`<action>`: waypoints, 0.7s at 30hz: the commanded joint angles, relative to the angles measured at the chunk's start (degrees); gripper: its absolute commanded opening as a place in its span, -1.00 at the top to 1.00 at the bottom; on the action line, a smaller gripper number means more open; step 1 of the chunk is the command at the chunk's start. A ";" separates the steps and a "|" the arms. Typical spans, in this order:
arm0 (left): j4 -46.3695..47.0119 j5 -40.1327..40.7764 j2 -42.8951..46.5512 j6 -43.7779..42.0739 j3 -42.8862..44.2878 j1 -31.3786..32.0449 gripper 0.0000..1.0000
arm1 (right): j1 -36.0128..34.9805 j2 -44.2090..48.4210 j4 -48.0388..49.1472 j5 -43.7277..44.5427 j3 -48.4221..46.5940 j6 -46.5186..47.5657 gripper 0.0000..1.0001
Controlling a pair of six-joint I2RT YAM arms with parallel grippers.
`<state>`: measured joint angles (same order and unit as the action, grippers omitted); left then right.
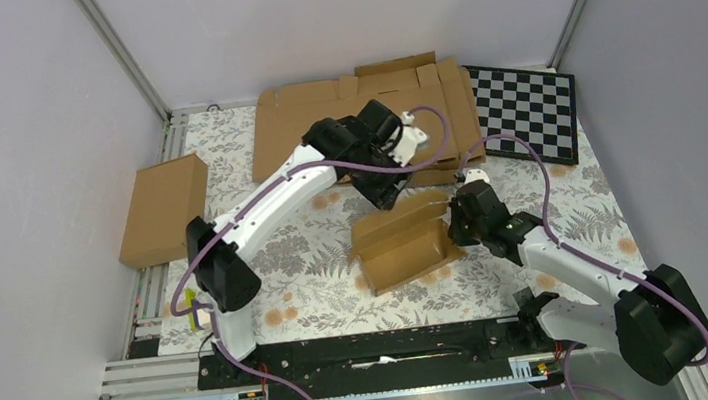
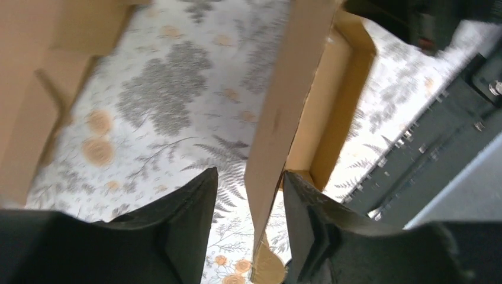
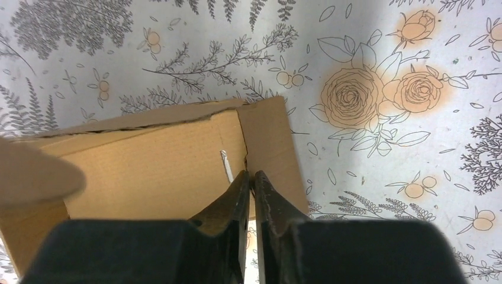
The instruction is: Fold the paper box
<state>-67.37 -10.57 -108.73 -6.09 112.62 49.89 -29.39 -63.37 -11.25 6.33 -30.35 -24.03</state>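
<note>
The paper box [image 1: 403, 245], a small brown corrugated mailer, stands partly folded on the flowered cloth mid-table, its walls raised. My left gripper [image 1: 382, 195] hovers at its back left corner. In the left wrist view the left gripper [image 2: 250, 174] is open with one upright wall of the box [image 2: 284, 100] between the fingers; that wall lies close to the right finger and leaves a gap to the left one. My right gripper [image 1: 452, 217] is at the box's right end. In the right wrist view it [image 3: 252, 175] is shut on the thin end wall of the box [image 3: 171, 160], seen edge-on.
A larger brown carton [image 1: 165, 209] lies at the left edge of the table. Wide flat cardboard sheets [image 1: 360, 109] lie at the back, with a checkerboard [image 1: 526, 110] to their right. A black rail [image 1: 377, 348] runs along the near edge.
</note>
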 commanded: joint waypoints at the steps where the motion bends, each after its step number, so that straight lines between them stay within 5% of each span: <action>1: 9.94 14.27 9.54 10.38 -3.75 -3.60 -0.06 | 0.17 2.49 1.01 0.53 -0.12 -1.61 0.85; 10: 14.29 24.65 28.48 27.79 -20.62 -3.75 -0.55 | 0.21 2.10 1.00 -0.47 1.26 -3.27 1.00; 21: 27.71 22.54 45.63 53.97 -53.35 -0.86 -0.50 | 0.21 4.22 0.96 -2.11 1.41 -4.53 1.00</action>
<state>-47.83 10.59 -66.19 33.89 67.11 47.75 -29.39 -60.84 -10.20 5.06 -29.26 -27.44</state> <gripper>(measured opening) 0.750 0.017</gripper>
